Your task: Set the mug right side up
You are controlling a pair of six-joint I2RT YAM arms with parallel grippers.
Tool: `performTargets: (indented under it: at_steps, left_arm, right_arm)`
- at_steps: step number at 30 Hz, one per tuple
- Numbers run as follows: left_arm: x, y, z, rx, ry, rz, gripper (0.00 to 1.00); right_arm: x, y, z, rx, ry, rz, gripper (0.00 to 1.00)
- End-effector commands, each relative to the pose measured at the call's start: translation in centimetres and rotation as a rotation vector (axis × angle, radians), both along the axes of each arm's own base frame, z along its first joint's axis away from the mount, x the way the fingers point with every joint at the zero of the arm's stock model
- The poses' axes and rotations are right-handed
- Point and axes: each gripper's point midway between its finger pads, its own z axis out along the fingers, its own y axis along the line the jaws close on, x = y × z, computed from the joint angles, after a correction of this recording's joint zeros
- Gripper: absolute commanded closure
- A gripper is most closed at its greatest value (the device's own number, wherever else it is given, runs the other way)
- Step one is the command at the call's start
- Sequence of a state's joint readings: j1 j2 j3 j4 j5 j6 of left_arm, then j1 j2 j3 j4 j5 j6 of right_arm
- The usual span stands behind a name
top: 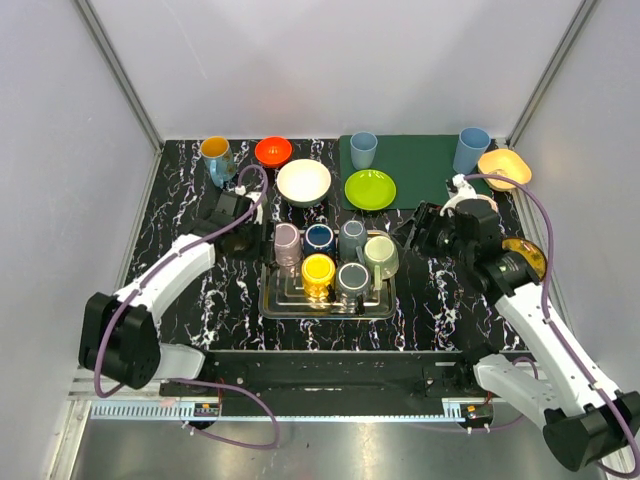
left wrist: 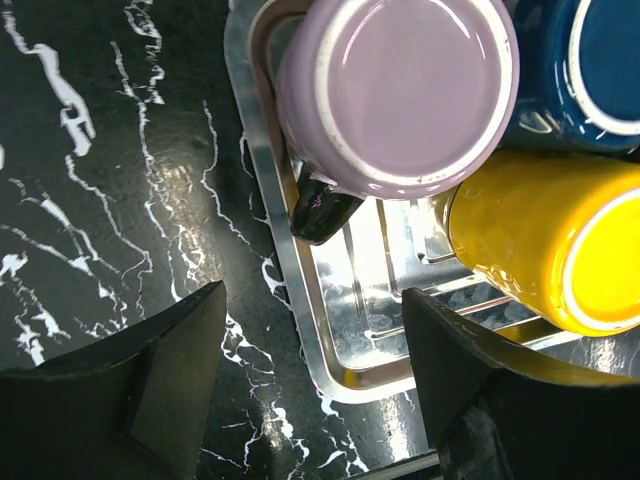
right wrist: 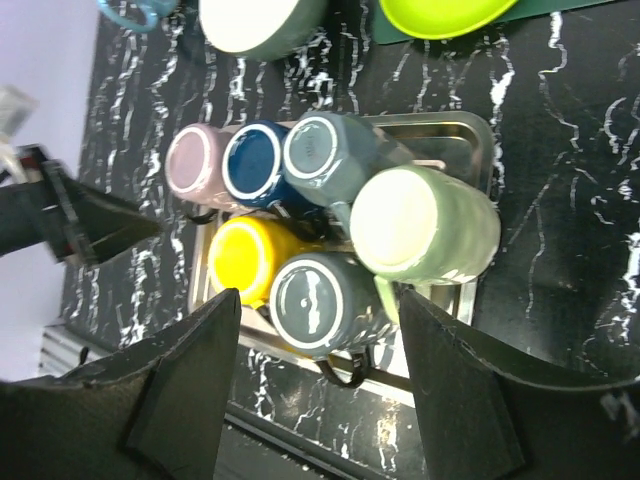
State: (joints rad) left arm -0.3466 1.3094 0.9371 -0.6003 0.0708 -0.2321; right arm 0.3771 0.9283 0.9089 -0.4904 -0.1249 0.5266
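I have the left gripper (top: 258,230) and right gripper (top: 420,232) both released, flanking the steel tray (top: 327,312) at the desk's (top: 180,190) front centre.
Top view: the lilac mug (top: 287,240) sits bottom-up in the tray's far-left corner. Left wrist: fingers (left wrist: 170,350) spread around nothing, lilac mug (left wrist: 400,90) beside a yellow mug (left wrist: 545,235). Right wrist: fingers (right wrist: 190,350) gaping, facing the pale green mug (right wrist: 425,225).

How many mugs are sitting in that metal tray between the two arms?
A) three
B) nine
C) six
C: the metal tray holds six: a lilac mug, a navy mug, a grey mug, a pale green mug, a yellow mug and a second grey mug.
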Motion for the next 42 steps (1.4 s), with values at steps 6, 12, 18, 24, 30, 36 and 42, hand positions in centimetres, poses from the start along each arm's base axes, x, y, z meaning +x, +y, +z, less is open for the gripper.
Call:
performTargets:
  at_steps: [6, 12, 18, 24, 30, 36, 42]
  left_arm:
    - [3.3, -2.1, 0.6, 0.008, -0.047, -0.175, 0.24]
    - [5.2, -2.6, -1.4, 0.032, -0.009, -0.187, 0.30]
    - [5.5, -2.8, -2.9, 0.038, 0.031, -0.201, 0.43]
    - [5.4, -3.0, -3.3, 0.029, 0.042, -0.203, 0.74]
    - [5.1, -2.7, -3.7, 0.041, 0.050, -0.187, 0.94]
    - [4.4, -1.7, -2.6, 0.052, 0.022, -0.125, 1.00]
    - [2.9, -0.1, 1.2, 0.046, -0.081, -0.025, 1.00]
  right_arm:
    - [-2.0, 1.4, 3.1, 0.090, -0.064, 0.081, 0.30]
    - [-2.1, 1.3, 2.7, 0.088, -0.056, 0.079, 0.30]
    - [-2.2, 1.2, 2.4, 0.085, -0.047, 0.077, 0.30]
    - [-2.1, 1.2, 1.8, 0.084, -0.036, 0.075, 0.30]
    - [-2.2, 1.1, 1.7, 0.086, -0.034, 0.069, 0.30]
    - [-2.3, 1.2, 1.9, 0.093, -0.039, 0.070, 0.30]
    - [-2.4, 1.5, 2.2, 0.109, -0.040, 0.083, 0.31]
